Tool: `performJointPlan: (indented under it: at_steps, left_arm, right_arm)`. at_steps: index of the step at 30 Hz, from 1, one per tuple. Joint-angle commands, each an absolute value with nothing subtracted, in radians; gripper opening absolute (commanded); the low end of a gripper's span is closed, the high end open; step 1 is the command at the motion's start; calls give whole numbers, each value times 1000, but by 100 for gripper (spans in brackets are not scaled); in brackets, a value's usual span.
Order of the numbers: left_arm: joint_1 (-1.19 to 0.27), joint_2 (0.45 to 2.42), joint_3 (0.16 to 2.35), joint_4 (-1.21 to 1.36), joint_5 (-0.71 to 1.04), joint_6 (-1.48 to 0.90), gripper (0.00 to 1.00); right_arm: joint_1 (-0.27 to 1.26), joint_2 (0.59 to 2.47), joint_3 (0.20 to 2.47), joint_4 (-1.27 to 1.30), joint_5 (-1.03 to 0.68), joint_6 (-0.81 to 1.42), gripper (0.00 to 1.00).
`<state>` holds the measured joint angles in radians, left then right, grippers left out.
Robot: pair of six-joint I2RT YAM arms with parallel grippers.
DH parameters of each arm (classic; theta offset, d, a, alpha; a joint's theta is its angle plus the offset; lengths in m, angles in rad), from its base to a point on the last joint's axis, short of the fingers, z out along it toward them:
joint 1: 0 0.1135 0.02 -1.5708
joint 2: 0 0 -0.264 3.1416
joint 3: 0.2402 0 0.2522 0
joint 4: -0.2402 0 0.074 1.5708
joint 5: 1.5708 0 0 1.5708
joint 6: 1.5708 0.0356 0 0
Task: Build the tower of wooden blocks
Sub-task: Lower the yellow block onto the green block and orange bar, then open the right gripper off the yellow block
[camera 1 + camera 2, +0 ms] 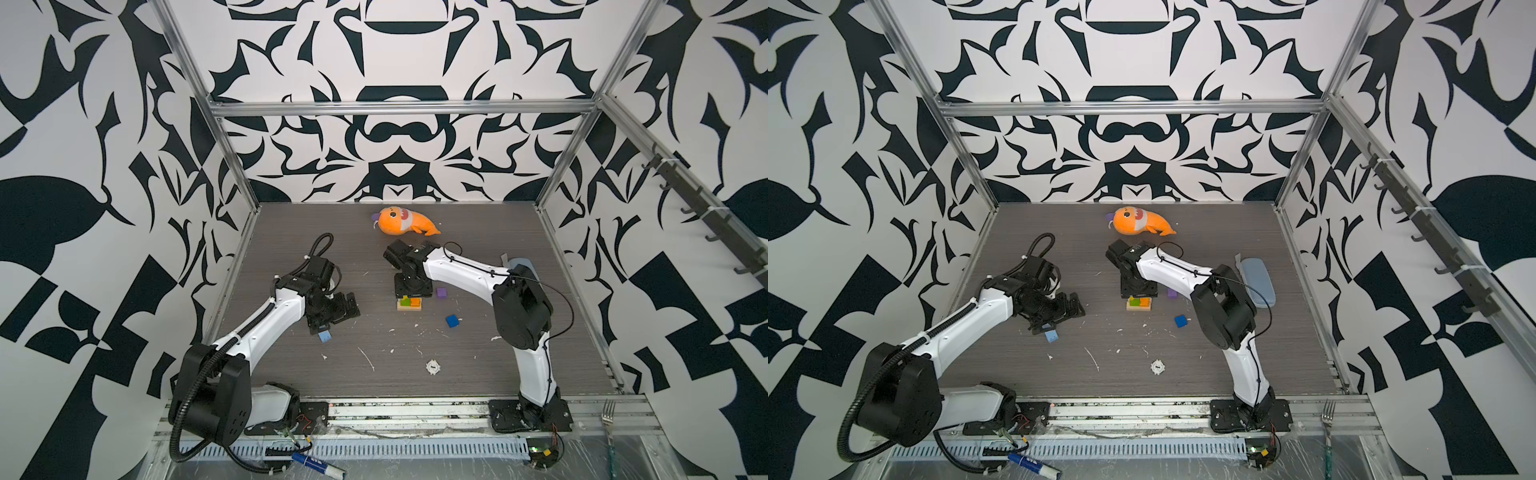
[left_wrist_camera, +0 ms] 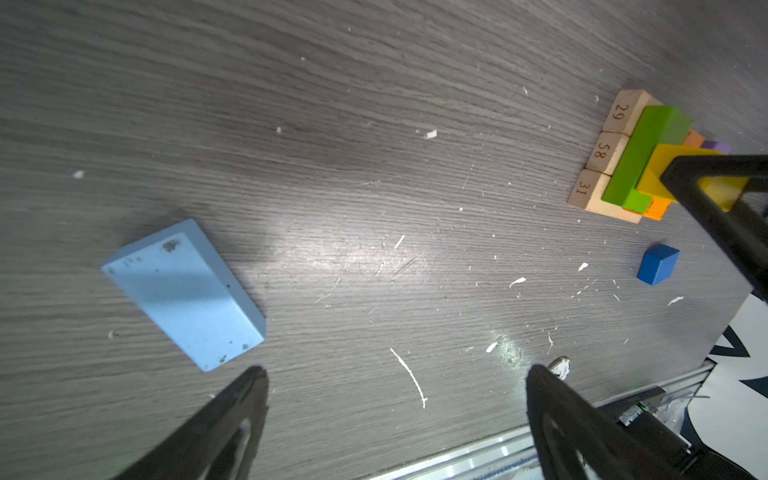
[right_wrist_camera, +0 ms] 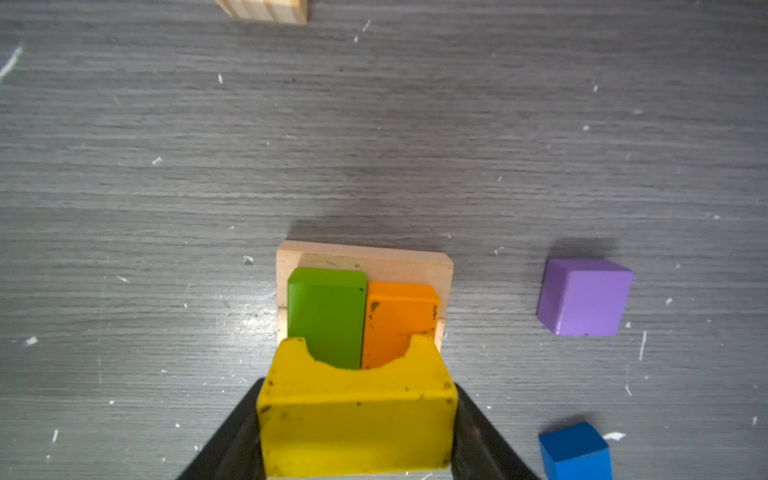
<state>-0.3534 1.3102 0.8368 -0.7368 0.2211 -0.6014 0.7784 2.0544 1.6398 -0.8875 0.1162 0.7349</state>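
Only my right wrist view shows my right pincer [image 3: 357, 386] pinching the yellow block [image 3: 357, 432] from both sides, over the tower [image 1: 409, 302]. Only my left wrist view shows numbers on its tan bars [image 2: 600, 153]. My left pincer [image 2: 397, 370], spread, sits left of the tower by the light-blue brick [image 2: 183, 291]. Green brick [image 3: 326, 316] and orange brick [image 3: 399, 320] lie paired on the bars. Grey flecked table [image 1: 457, 374], black-and-white walls [image 1: 395, 145].

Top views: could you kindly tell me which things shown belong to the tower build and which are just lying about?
Job: tan base bars, green brick, orange brick, yellow arch block, light-blue brick, blue cube, purple cube.
Lying about: orange plush fish, blue-grey case, fork, marker.
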Motion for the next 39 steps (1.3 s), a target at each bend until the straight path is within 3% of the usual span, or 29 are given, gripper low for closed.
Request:
performJointPlan:
  at_steps: [1,20,25,30,35,39]
  left_arm:
    - [-351,1300,837,-756,220,-589,100]
    - [-350,1298,836,-757,221,-589,99]
    - [-350,1299,836,-755,222,-589,100]
    - [-351,1300,838,-759,213,-591,100]
    - [-351,1287,841,-775,177,-593,100]
    - [-351,1249,842,-783,139,-597,100]
  right_arm:
    - [776,2047,1679,-893,132,741,61]
    - [775,2065,1693,-904,143,736,67]
    - [775,2063,1697,-899,137,732,78]
    - [776,2052,1692,-884,130,729,82]
    - [776,1996,1655,-819,115,705,98]
    - [776,1963,1658,-816,120,676,100]
